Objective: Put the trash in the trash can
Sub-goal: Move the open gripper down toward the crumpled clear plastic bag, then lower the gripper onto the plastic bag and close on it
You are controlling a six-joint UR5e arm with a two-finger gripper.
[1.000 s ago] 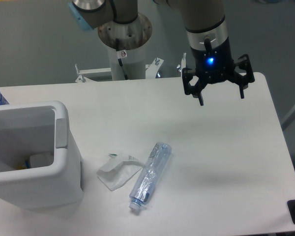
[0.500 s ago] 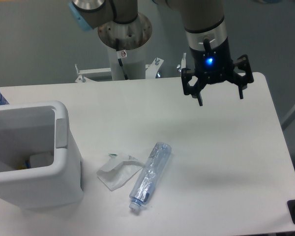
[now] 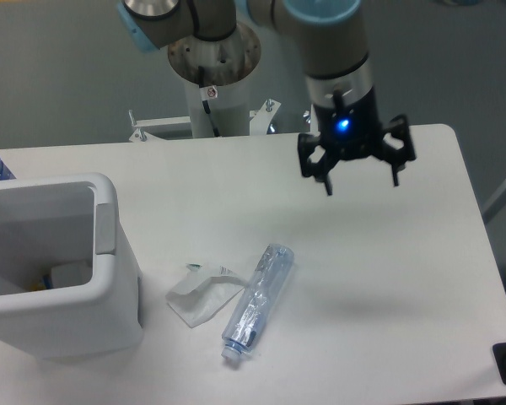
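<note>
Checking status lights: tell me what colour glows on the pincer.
Blue, on the open black pincer, in the fixed camera view.

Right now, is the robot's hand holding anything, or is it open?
Hand: open and empty, up above the white table.

Pincer (image 3: 361, 185) shifted left and slightly lower in view, toward table centre; fingers spread as before.

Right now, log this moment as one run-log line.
gripper: open, raised, empty | bottle: on table | wrapper: touching bottle | trash can: left of both | nothing picked yet
</note>
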